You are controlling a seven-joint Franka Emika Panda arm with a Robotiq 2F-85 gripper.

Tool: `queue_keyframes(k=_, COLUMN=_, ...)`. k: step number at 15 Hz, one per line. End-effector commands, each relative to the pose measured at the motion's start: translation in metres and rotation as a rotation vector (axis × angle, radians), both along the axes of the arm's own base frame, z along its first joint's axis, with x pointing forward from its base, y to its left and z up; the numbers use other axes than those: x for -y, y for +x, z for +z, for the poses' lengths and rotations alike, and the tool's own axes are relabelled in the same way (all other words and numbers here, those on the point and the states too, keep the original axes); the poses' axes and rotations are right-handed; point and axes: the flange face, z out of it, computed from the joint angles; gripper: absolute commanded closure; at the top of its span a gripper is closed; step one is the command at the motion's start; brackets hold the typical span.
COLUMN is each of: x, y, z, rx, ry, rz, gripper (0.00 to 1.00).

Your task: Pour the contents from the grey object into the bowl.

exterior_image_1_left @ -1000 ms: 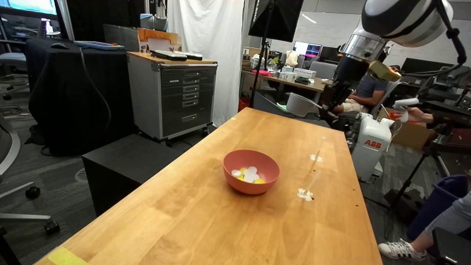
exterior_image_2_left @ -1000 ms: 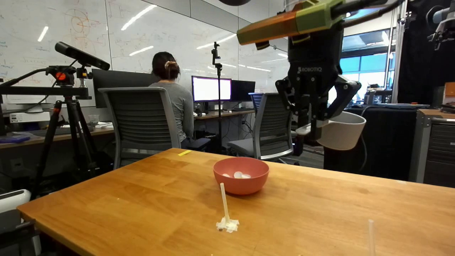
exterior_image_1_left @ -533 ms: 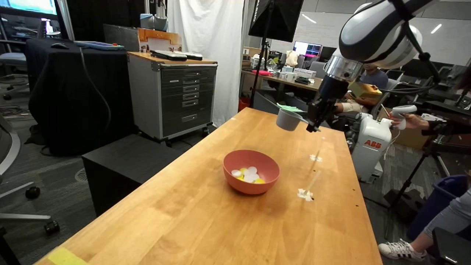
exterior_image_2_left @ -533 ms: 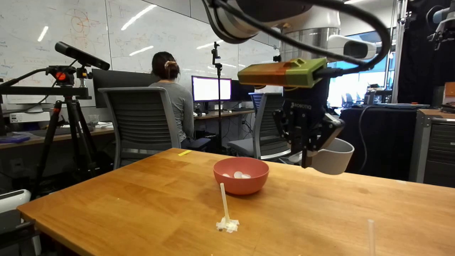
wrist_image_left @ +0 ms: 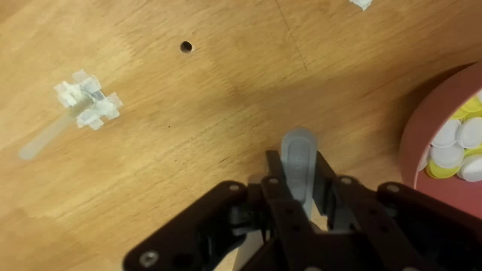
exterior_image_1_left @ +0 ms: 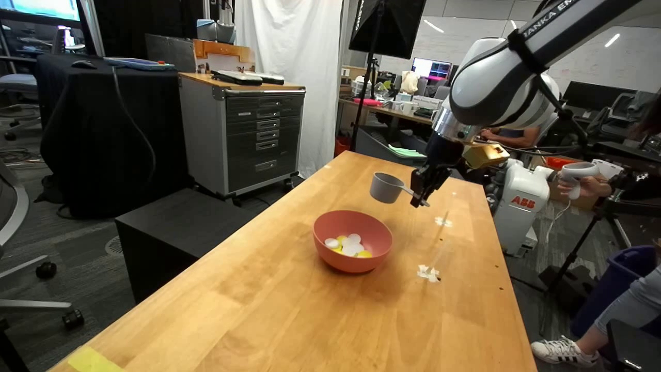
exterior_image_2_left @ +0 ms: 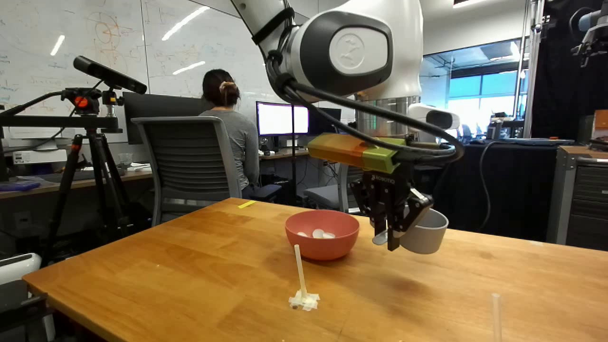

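The grey cup (exterior_image_1_left: 384,189) hangs mouth upward beside the gripper (wrist_image_left: 296,160), its body on one side of the fingers (wrist_image_left: 275,162) and the end of its handle (wrist_image_left: 299,141) poking out on the other. The fingers pinch that handle between them. Cup and gripper are both raised off the wooden table (exterior_image_1_left: 268,310). Near the cup but apart from it, the pink-red bowl (exterior_image_2_left: 323,249) rests on the table, with white and yellow discs (wrist_image_left: 447,155) piled inside. Elsewhere on the table, a pale stick (exterior_image_2_left: 300,273) stands up from white tape (exterior_image_2_left: 304,301).
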Motion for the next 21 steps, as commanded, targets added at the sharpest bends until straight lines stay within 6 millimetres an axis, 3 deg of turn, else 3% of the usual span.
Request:
queue_keyframes(k=1, x=-0.009, y=0.006, z=-0.019, rx=0.021, ry=-0.047, rz=0.02, gripper=0.94)
queue_keyframes(k=6, x=-0.011, y=0.003, z=-0.044, rx=0.004, ry=-0.074, rz=0.037, gripper=0.94)
queue_keyframes(k=12, x=-0.013, y=0.001, z=-0.05, rx=-0.002, ry=-0.083, rz=0.038, gripper=0.94)
queue_keyframes(k=14, x=-0.014, y=0.0, z=-0.049, rx=-0.002, ry=-0.083, rz=0.037, gripper=0.89)
queue_keyframes(k=16, x=-0.015, y=0.0, z=-0.049, rx=-0.001, ry=-0.081, rz=0.034, gripper=0.72)
queue_keyframes(k=17, x=-0.015, y=-0.001, z=-0.048, rx=-0.001, ry=-0.081, rz=0.033, gripper=0.71)
queue_keyframes(k=18, x=-0.017, y=-0.002, z=-0.049, rx=0.001, ry=-0.082, rz=0.033, gripper=0.61)
queue_keyframes(k=21, x=-0.02, y=-0.002, z=-0.047, rx=0.007, ry=-0.08, rz=0.032, gripper=0.53)
